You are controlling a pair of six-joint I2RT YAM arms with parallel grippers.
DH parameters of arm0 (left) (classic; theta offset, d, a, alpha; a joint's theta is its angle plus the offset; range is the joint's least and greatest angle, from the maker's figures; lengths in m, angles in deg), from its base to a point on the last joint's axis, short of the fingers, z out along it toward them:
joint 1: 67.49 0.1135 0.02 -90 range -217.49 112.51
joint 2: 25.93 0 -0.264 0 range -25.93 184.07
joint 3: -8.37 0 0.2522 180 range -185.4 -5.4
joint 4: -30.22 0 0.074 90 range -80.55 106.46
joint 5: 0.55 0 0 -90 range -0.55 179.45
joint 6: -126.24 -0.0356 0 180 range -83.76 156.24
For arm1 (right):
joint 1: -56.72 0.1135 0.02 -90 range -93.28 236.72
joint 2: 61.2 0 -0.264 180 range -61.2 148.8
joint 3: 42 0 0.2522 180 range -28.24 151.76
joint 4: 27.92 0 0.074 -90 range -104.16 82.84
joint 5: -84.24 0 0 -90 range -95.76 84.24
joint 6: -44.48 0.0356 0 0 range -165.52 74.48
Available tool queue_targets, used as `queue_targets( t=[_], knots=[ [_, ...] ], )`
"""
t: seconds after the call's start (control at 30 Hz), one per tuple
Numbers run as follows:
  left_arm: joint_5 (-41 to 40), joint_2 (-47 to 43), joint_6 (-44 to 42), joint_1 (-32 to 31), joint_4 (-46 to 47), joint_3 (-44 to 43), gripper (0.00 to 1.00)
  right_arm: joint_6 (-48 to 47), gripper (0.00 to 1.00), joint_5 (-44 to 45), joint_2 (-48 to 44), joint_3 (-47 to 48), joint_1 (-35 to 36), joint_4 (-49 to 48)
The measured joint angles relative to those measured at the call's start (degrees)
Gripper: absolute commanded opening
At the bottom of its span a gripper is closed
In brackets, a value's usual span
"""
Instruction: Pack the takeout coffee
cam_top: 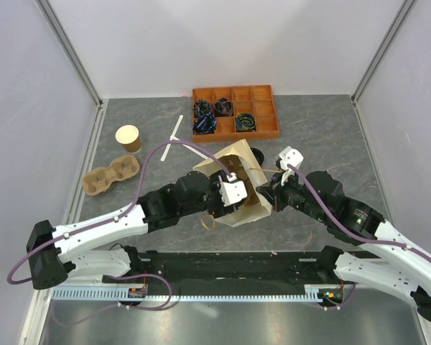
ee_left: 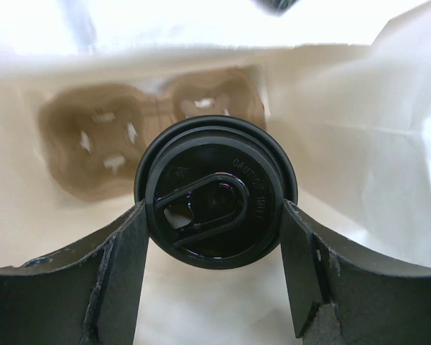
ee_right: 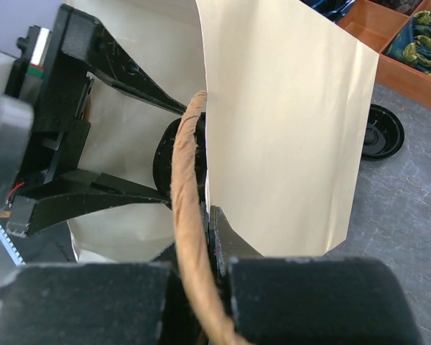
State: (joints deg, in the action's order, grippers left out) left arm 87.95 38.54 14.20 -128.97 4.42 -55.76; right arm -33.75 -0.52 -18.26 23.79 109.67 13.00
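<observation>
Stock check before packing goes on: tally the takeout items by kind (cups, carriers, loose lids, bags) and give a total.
2 cups: lidded cup, open cup
2 carriers: bagged carrier, outside carrier
1 loose lid
1 bag
Total: 6

The takeout coffee shows only its lid; body hidden.

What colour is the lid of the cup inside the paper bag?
Black; takeout coffee lid, clearest in the left wrist view.
</observation>
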Motion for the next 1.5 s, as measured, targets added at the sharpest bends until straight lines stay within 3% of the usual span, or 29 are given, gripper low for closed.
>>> queue_targets(
  t=[0.2,0.9,1.17,1.5],
  knots=[
    [-1.4,1.4,-3.6,-1.4,5.2,0.0,0.27,1.6,0.0,-0.3,0.0,0.1,-0.8,0.4],
    [-4.3,9.1,-6.0,-2.0,6.2,-3.3,0.24,7.6,0.0,-2.2,-0.3,2.3,-5.6,5.9],
    [-3.8,9.1,-6.0,-2.0,5.2,-4.9,0.23,8.0,0.0,-2.6,4.4,7.8,-7.9,9.7],
    [-1.4,9.1,-6.0,-2.0,3.1,-8.2,0.2,-0.3,0.0,-15.2,8.0,12.0,-11.0,13.5]
  ],
)
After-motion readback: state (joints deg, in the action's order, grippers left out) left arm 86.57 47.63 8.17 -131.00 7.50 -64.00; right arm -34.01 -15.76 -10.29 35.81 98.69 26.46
